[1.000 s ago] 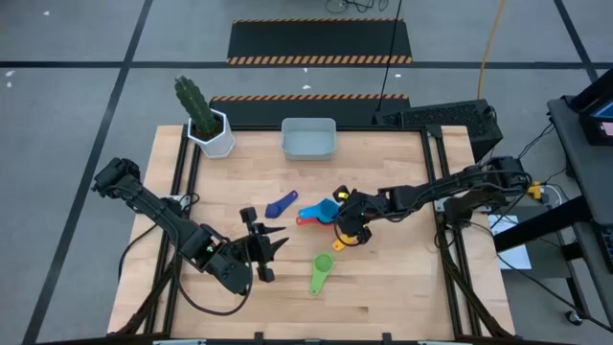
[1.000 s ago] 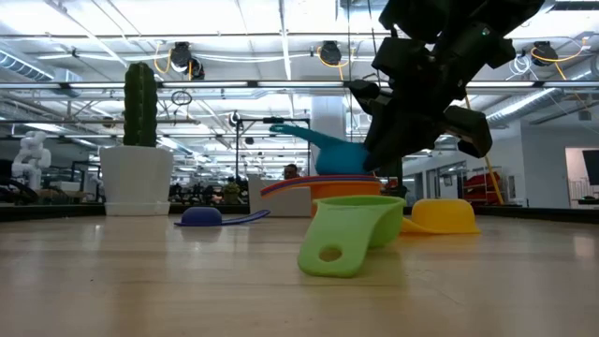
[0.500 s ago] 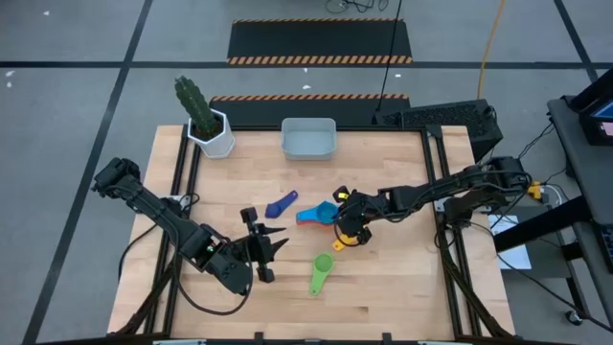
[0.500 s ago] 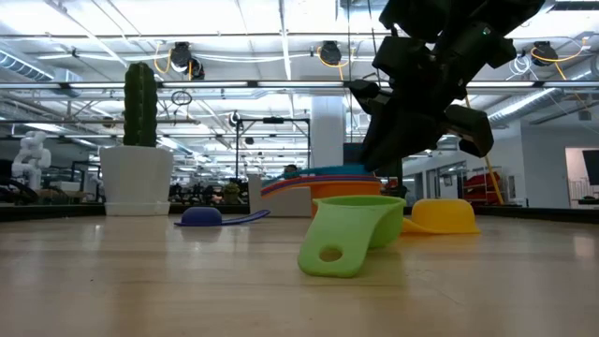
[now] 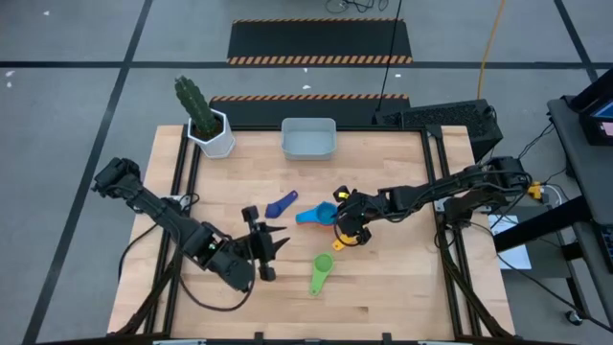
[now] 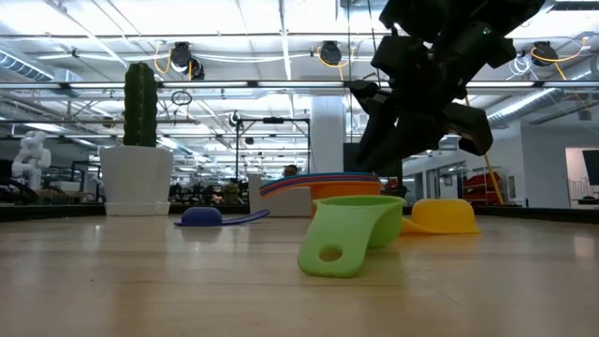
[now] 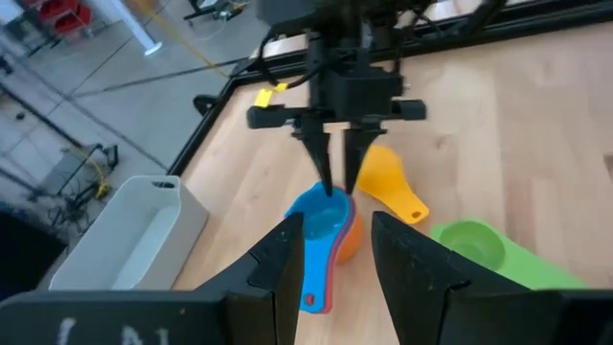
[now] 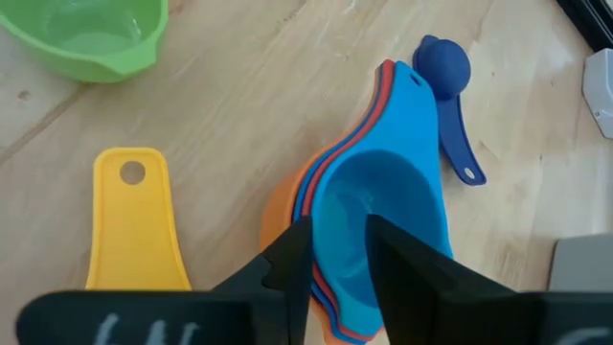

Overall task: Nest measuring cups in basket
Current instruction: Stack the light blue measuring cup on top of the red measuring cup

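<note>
Claw of the right arm, fingers narrowly parted, straddles nested glossy plastic cups' rounded rim.

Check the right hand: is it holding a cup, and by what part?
Nothing held. The right hand is open above the light blue cup, which sits on top of the nested stack. The left hand is empty too.

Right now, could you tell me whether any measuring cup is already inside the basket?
No; in the high view the basket holds nothing, while the stacked cups, green cup and dark blue cup lie on the table.
</note>
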Robot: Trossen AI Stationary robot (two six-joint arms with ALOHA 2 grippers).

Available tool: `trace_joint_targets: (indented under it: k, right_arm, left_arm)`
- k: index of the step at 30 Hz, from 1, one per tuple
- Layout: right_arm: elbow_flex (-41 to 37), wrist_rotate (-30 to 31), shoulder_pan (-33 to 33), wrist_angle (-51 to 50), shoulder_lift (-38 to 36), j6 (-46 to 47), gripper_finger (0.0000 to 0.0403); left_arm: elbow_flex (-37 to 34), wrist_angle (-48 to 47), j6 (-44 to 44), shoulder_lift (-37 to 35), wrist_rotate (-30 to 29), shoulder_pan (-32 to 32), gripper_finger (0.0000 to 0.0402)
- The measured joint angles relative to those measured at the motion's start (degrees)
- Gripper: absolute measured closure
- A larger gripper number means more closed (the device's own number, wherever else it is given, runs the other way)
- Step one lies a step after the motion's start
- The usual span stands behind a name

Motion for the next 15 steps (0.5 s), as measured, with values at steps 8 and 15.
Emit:
trace_joint_targets:
  k: [8, 15]
  right_arm:
    - [0.0, 0.0, 0.4, -0.4, -1.8, 3.2, 0.0307]
    - [0.0, 0.0, 2.0, -0.3, -4.1, 6.8, 0.0307]
  left_arm:
    - [0.0, -3.4, -4.0, 0.6, 4.5, 5.1, 0.0261]
    - [0.0, -5.4, -7.7, 4.0, 7.0, 9.6, 0.0189]
